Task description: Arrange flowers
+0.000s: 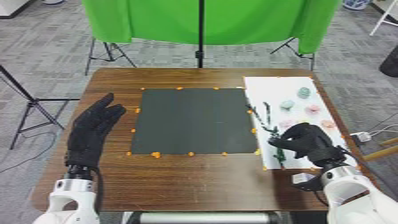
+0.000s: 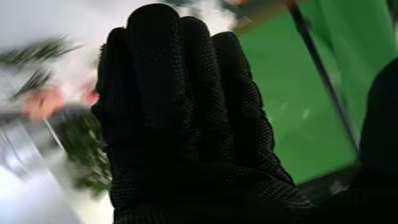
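Observation:
In the head view my right hand (image 1: 306, 140) is over the lower part of a white sheet (image 1: 266, 85), close to green stems (image 1: 266, 117). Pale green flower heads (image 1: 304, 93) and pink ones (image 1: 313, 109) lie on that sheet. The right wrist view has my right hand (image 2: 178, 110) with curved fingers, open and holding nothing visible. Beyond it are a blurred orange-pink flower (image 2: 43, 103) and green leaves (image 2: 84, 150). My left hand (image 1: 89, 127) is open at the table's left side, its fingers straight.
A dark square mat (image 1: 194, 120) with orange markers around it lies mid-table, left of the white sheet. The brown wooden table (image 1: 200, 187) extends around both. Behind stands a green cloth (image 1: 160, 22) on black stands, and another black stand (image 1: 34, 102) is at the left.

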